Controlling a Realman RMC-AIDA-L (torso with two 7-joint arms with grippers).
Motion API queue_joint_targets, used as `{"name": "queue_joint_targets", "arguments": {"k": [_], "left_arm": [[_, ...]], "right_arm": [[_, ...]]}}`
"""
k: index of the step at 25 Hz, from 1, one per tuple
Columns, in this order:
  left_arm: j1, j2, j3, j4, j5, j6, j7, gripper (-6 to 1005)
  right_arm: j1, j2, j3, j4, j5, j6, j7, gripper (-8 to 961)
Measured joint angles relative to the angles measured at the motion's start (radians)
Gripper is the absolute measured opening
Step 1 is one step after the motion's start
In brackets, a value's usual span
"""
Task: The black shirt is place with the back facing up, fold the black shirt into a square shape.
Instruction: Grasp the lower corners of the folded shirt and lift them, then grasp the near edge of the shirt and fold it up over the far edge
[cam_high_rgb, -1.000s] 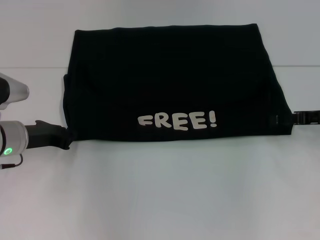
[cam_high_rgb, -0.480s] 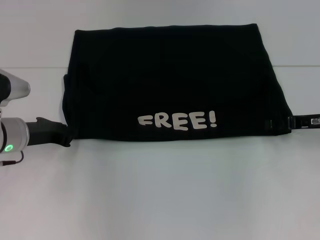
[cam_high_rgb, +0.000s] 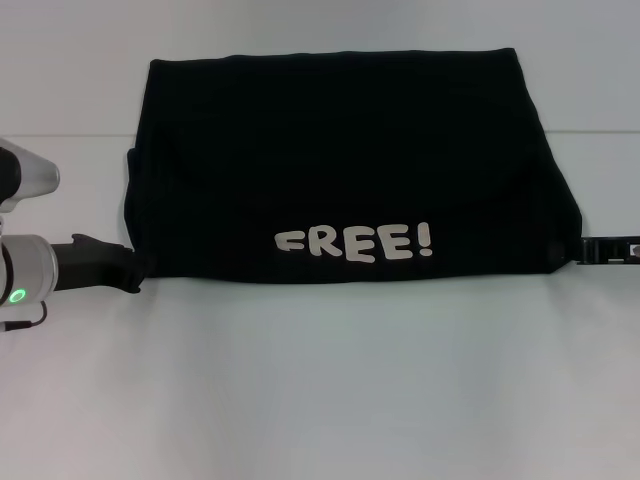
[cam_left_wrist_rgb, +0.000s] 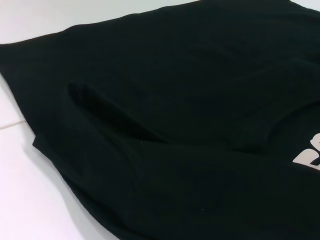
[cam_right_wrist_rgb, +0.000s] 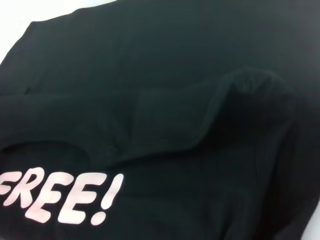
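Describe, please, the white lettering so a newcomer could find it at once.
A folded black shirt fills the middle of the white table. Along its near edge, at about the centre, the lettering reads "FREE!", the only light mark on the dark cloth.

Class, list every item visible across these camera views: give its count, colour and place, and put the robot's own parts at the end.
black shirt: one, black, folded into a wide rectangle in the middle of the table, reaching toward the far side.
lettering "FREE!": one print, white, on the shirt's top layer near its front edge.
table: one, white, under the shirt.
left gripper: one, black on a silver wrist, at the shirt's near left corner.
right gripper: one, black, at the shirt's near right corner.
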Motion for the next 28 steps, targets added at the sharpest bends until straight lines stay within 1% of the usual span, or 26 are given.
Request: {"name": "queue_joint_targets", "arguments": {"k": [6,11,14,20,24,28], "left_arm": [[-0.001,0.0,0.0,-0.002,0.0,0.0,-0.001,26],[-0.001,0.0,0.0,-0.001,-0.003,0.004,-0.002,26],[0.004,0.0,-0.003,0.017,-0.004,0.042,-0.015,26],[0.042,-0.007,-0.013,0.116,-0.009,0.202,-0.046,26],[0.053,-0.008,-0.015,0.137,-0.011,0.231,-0.053,27],[0.048,-0.008,-0.013,0.134,-0.011,0.23,-0.054,27]], "right_arm": [[-0.004,0.0,0.001,0.0,0.007,0.009,-0.017,55],[-0.011,0.004,0.018,-0.001,0.011,0.02,-0.033,20],[-0.038,0.004,0.046,-0.011,0.03,-0.006,-0.067,-1],[-0.112,-0.006,0.062,-0.018,0.123,-0.067,-0.144,29],[-0.144,-0.008,0.073,-0.022,0.179,-0.079,-0.19,49],[-0.141,-0.013,0.082,-0.027,0.214,-0.078,-0.2,70]]}}
